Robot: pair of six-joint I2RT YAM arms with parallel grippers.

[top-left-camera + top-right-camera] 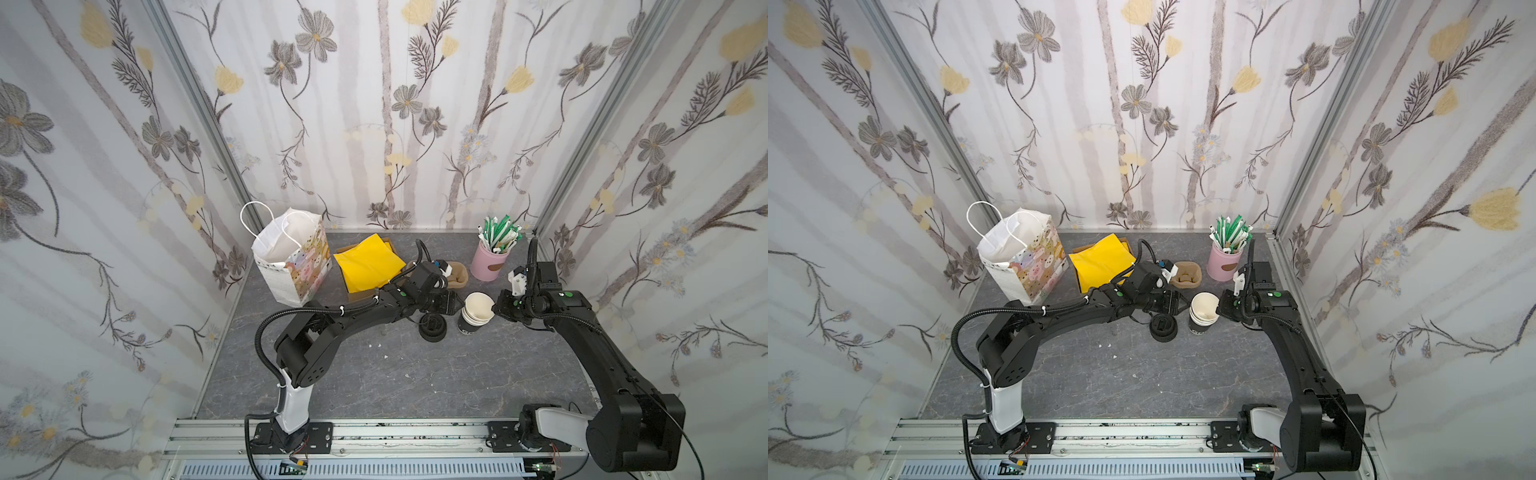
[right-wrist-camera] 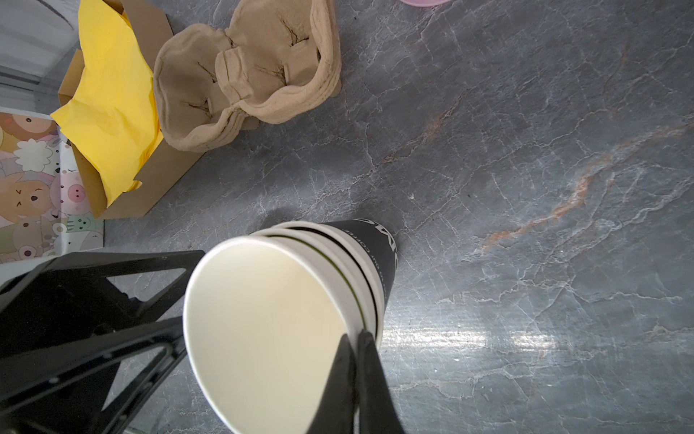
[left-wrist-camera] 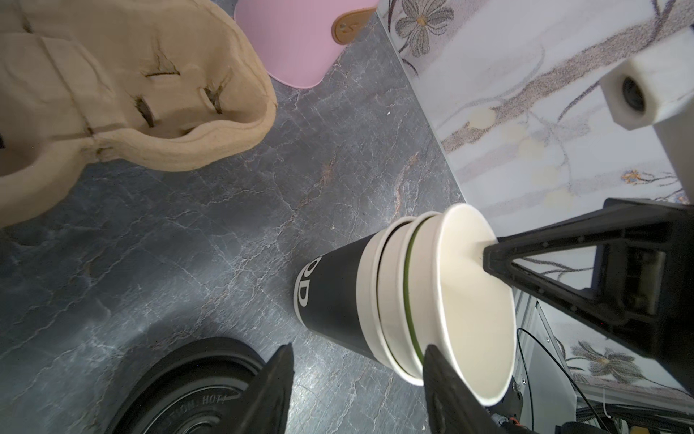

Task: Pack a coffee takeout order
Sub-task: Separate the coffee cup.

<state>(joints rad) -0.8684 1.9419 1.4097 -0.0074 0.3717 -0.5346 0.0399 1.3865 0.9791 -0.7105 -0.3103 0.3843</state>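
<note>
Topmost cup (image 2: 263,319) — rim pinched by right pincer (image 2: 354,336) — left pincer (image 3: 358,348) parted alongside.

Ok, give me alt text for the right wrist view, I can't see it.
The right hand is shut on the rim of the top cup in the cup stack, the left hand open beside it. Beyond lie a pulp cup carrier and a yellow napkin in a cardboard box.

Lab booth w/ alu rail (image 1: 415,432)
</note>
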